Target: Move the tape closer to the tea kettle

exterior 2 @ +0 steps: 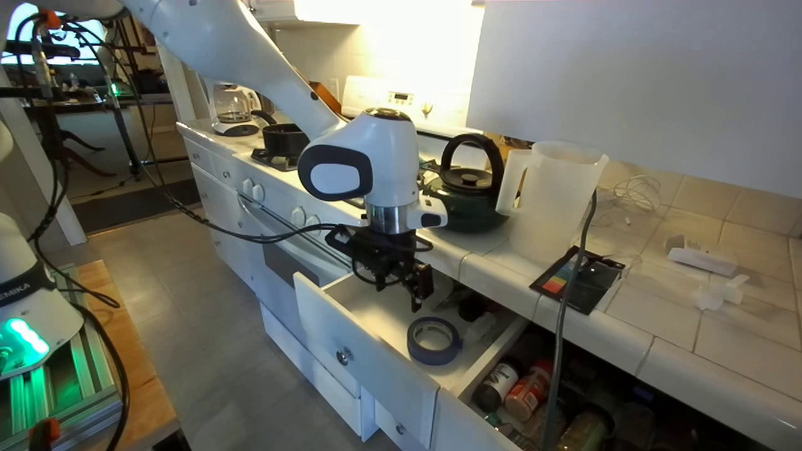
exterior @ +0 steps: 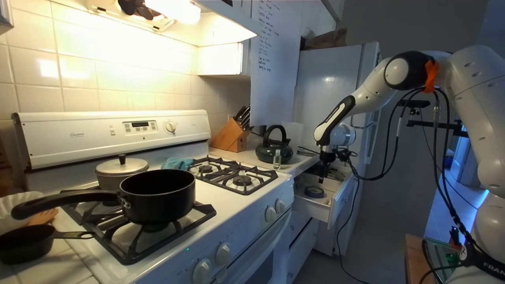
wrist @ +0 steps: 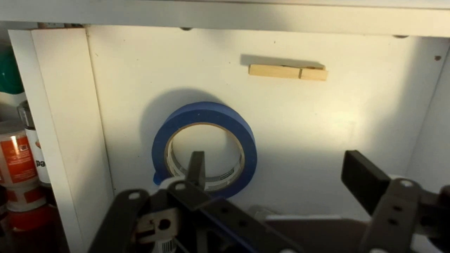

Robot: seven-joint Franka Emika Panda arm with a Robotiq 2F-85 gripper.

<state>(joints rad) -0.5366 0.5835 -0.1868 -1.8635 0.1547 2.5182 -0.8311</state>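
Observation:
The tape is a roll of blue tape lying flat in the open drawer, seen in both exterior views [exterior: 314,195] [exterior 2: 432,357] and in the wrist view [wrist: 250,151]. The tea kettle is dark and shiny with an arched black handle. It stands on the counter above the drawer, in both exterior views [exterior: 269,154] [exterior 2: 467,210], and is out of the wrist view. My gripper [exterior: 322,179] [exterior 2: 418,297] [wrist: 281,170] points down over the drawer, above the tape. It is open with nothing between its fingers. In the wrist view one fingertip overlaps the roll's hole.
The white drawer [exterior 2: 366,354] also holds a wooden clothespin [wrist: 286,72] and items towards its back. The tiled counter edge [exterior 2: 495,282] overhangs it. A frosted pitcher [exterior 2: 554,200] and a small bottle [exterior: 277,160] stand by the kettle. Spice jars [exterior 2: 529,394] fill a neighbouring drawer.

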